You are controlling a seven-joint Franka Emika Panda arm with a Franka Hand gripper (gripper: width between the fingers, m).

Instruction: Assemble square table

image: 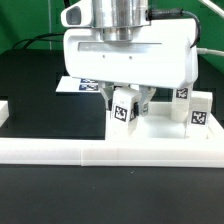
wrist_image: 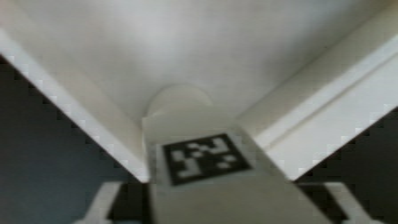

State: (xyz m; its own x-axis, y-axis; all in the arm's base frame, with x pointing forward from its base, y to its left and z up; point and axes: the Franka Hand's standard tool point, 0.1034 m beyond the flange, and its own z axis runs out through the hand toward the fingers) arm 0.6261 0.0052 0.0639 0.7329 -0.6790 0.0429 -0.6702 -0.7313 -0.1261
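One gripper [image: 128,103] hangs low over the square tabletop [image: 90,135], its jaws closing around a tagged block leg [image: 124,110] that sits tilted between the fingers [image: 147,99], tag facing the camera; in the wrist view that same leg [wrist_image: 208,160] fills the middle with its tag up close, and whether it touches the tabletop below cannot be told. Two more legs [image: 197,112] stand upright side by side near the exterior view's right, just beside the gripper housing and apart from the tilted one. Behind the gripper the marker board [image: 80,85] lies flat on the black table [image: 40,80], and the long white rail [image: 110,154] runs along the front.
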